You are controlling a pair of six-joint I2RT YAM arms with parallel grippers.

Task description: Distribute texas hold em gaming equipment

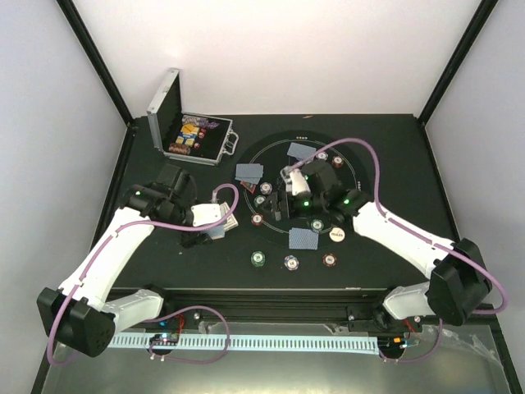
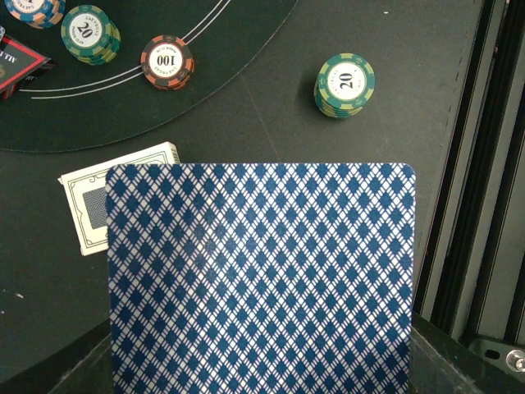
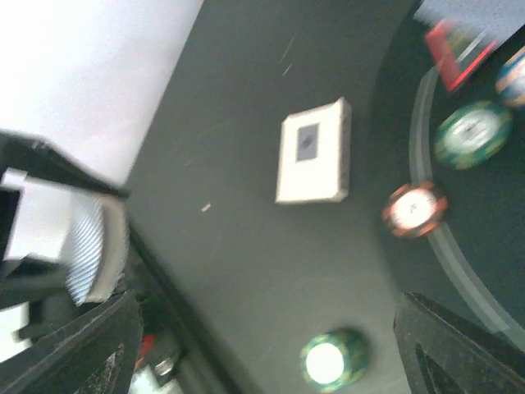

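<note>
The left gripper (image 1: 220, 225) pinches a deck of blue-backed playing cards (image 2: 261, 279), held up off the desk (image 2: 271, 139). Its fingers show at both sides of the deck. The card box lies on the desk just past the deck's upper left corner, and a green chip stack (image 2: 344, 84) sits further out to the right. The right gripper (image 1: 277, 199) is spread and holds nothing.

Step in hand, as judged: dealing a single card. The next move calls for holding the deck still while the right gripper moves toward it.
</note>
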